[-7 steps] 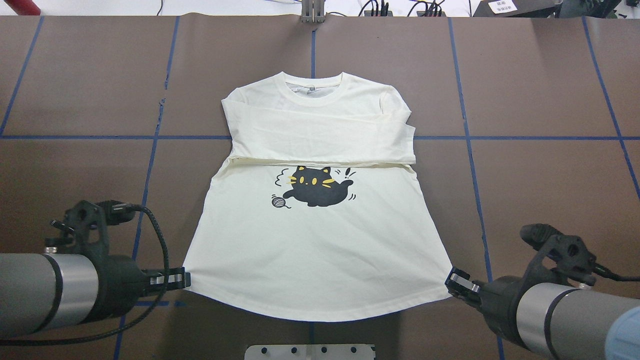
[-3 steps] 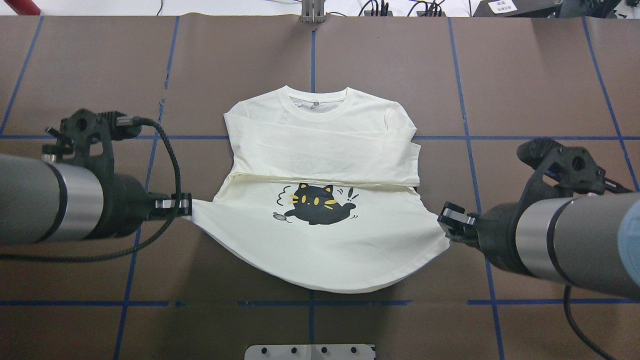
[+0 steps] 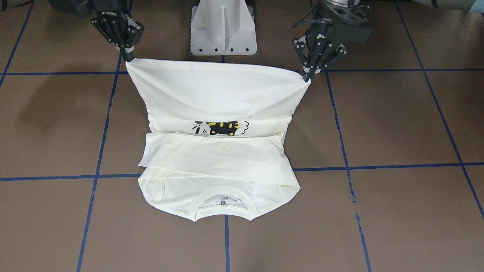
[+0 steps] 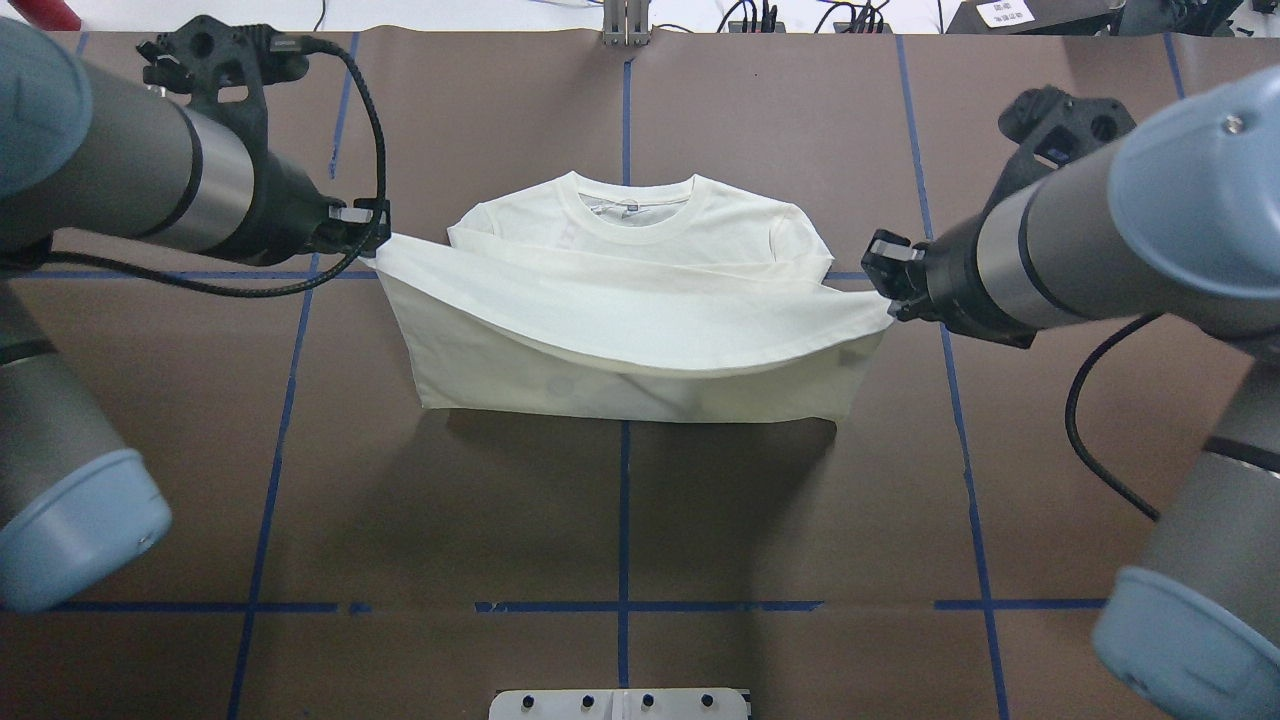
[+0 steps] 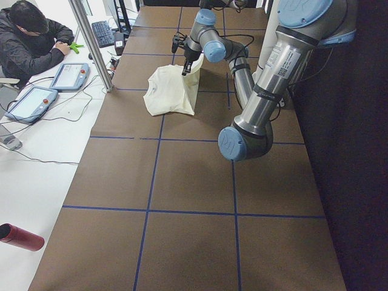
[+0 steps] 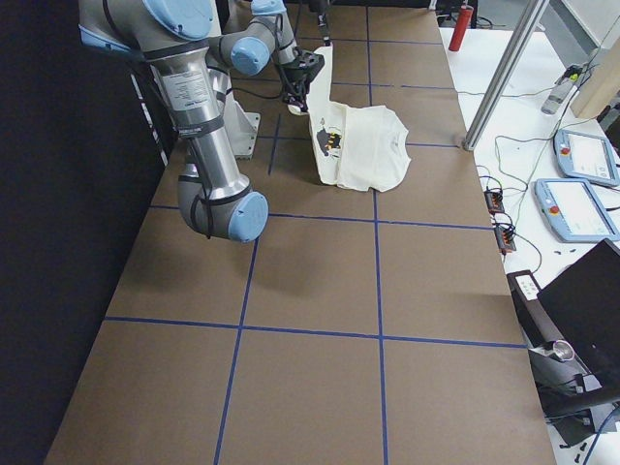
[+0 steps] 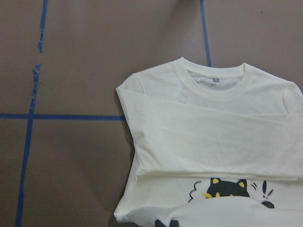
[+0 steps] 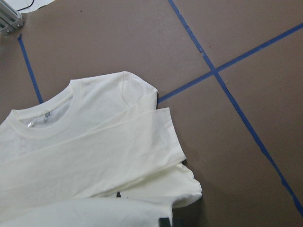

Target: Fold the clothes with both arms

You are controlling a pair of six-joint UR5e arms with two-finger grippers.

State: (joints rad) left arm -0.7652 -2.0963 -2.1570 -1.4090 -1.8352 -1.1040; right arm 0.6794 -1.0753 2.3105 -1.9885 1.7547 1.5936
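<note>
Shirt (image 4: pixel 640 320) lies on the desk (image 4: pixel 800 520), hem lifted; left gripper (image 4: pixel 372 236) and right gripper (image 4: pixel 888 278) are each clamped on a hem corner. I'd carry both level and taut to the collar (image 4: pixel 633 190), then lower together, so no sagging.

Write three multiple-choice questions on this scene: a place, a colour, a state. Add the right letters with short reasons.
1. Seen from the robot base, where is the collar of the T-shirt?
A. near side
B. far side
C. off the edge

2. What colour is the cat print?
A. red
B. black with yellow
C. green

3. How is the bottom hem?
A. flat on the table
B. lifted by the left gripper and the right gripper
C. held by one gripper only

Answers: 1 B, the collar lies farthest from the base; 2 B, the front view shows it; 3 B, each gripper pinches one corner.
</note>
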